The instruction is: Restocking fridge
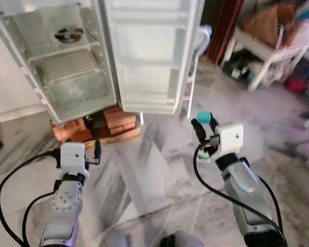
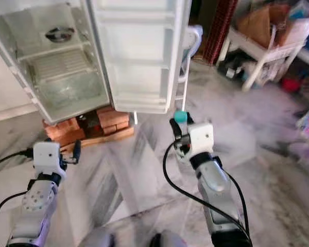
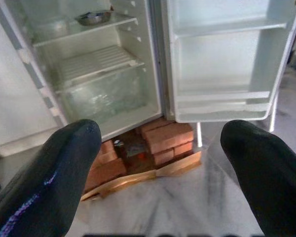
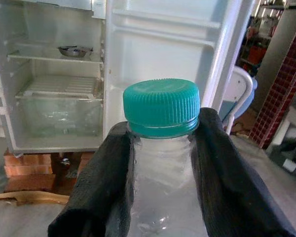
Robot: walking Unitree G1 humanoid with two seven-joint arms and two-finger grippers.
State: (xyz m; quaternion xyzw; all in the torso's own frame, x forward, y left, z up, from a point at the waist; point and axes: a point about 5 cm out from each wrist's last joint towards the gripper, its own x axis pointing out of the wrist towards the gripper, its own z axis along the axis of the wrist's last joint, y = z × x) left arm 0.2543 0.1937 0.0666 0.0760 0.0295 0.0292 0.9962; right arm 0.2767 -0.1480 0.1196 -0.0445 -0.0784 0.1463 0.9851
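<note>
Right wrist view: right gripper (image 4: 163, 163) clamps bottle (image 4: 161, 148); fridge (image 4: 54, 79) door open.

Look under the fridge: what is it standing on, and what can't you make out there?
The fridge stands on stacked red bricks, which rest on a wooden board on the floor. The dark gap between the brick stacks holds something that cannot be identified.
</note>
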